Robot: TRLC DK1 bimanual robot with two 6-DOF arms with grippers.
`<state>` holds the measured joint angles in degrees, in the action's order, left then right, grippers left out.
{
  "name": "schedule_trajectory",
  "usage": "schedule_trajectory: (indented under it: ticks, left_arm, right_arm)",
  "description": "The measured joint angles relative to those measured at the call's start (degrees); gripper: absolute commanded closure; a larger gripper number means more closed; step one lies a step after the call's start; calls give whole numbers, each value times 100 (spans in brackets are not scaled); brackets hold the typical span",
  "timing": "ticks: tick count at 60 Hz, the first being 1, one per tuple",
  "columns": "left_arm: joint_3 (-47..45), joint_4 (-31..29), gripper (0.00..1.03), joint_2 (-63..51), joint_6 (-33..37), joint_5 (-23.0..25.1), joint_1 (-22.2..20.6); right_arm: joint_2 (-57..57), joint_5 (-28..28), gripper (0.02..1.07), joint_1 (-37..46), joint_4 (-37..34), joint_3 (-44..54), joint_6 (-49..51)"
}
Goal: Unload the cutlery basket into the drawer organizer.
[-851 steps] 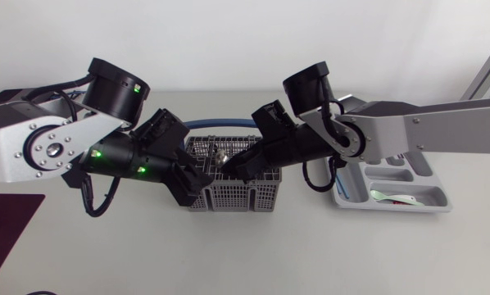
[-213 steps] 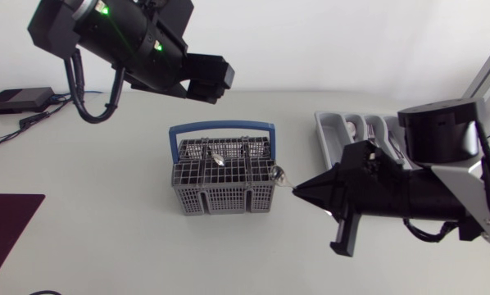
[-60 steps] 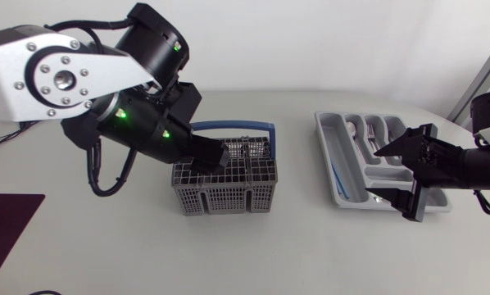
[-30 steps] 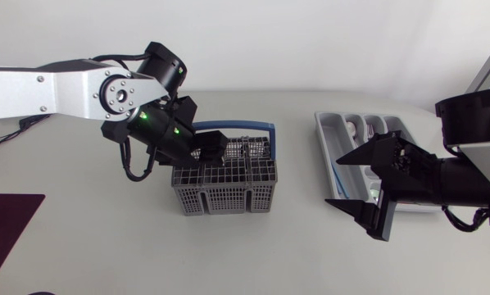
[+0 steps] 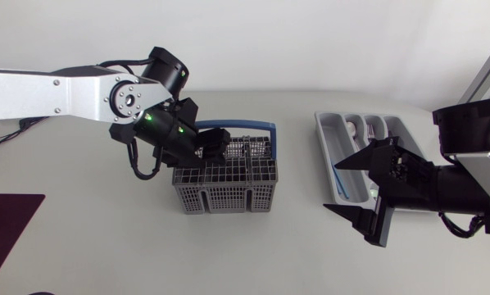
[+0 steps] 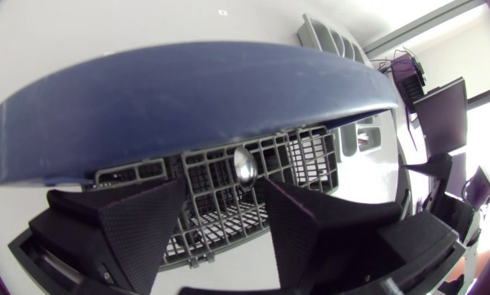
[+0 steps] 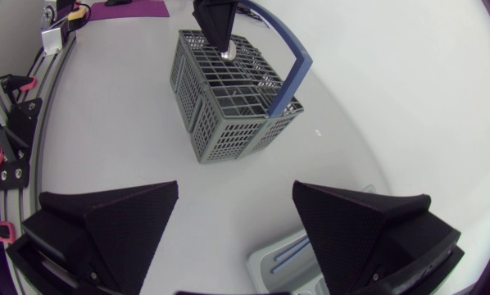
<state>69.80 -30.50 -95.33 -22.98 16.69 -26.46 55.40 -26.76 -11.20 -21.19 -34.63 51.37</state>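
Above the cutlery basket [image 5: 224, 187] on the worktop [image 5: 106, 246], the left hand [image 6: 220, 195] hangs with fingers [image 6: 138, 221] apart, a spoon [image 6: 245, 166] standing bowl-up just ahead between them. Steel: judged light, stiff, slippery; best pinched at the neck. Near the drawer organizer [image 5: 330, 135], the right hand [image 7: 235, 197] is spread, empty.

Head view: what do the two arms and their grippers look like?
The left arm has a silver-grey link with a bolted round joint, a black wrist with green lights, black cables. The right arm is mostly black, with a grey link. The left gripper and right gripper are matte black wedges.
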Motion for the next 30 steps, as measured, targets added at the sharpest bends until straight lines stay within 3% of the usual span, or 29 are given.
schedule_trajectory:
  ticks: [30]
  left_arm:
    - [9, -46, 20, 420, -111, 63, 61]
  right_arm:
    - [59, 4, 7, 0, 85, 92, 7]
